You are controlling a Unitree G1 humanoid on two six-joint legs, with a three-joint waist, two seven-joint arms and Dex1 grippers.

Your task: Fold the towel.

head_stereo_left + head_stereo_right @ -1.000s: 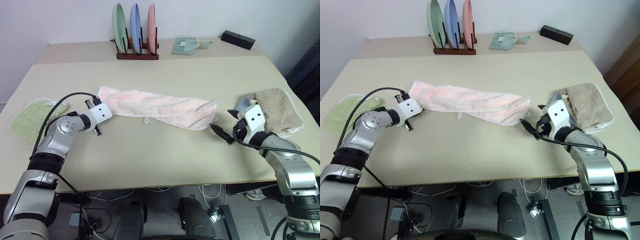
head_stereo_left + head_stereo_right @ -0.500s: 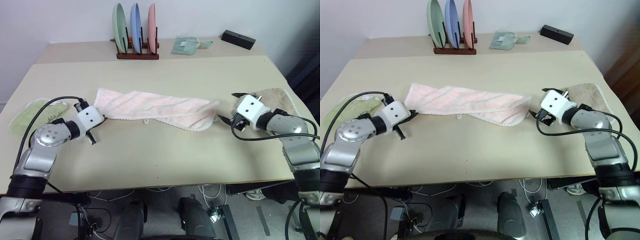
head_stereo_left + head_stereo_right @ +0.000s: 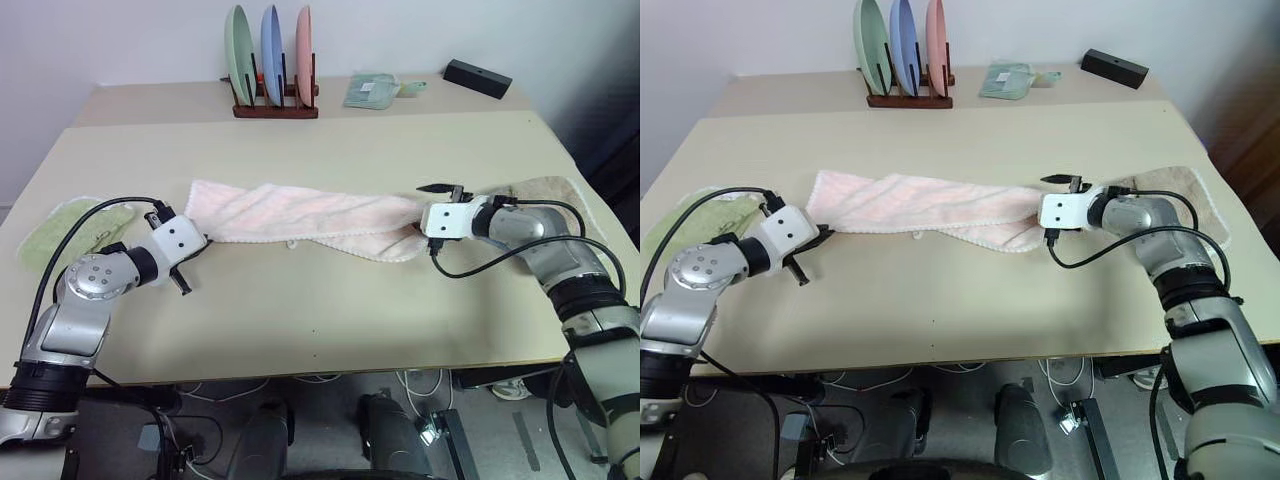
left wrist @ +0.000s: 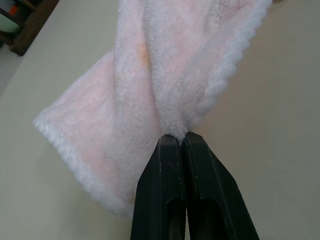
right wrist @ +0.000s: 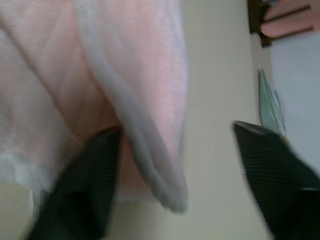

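Two claws meet the towel point(image 3: 300, 215), which lies bunched lengthwise across the middle of the surface point(image 3: 330, 310), its long axis running from the robot's left to its right. Left claw point(image 4: 175, 142) is pressed together, pinching the towel's left end. Right claw point(image 5: 175, 165) stands spread around the right end; its lower finger is partly hidden under the folds.
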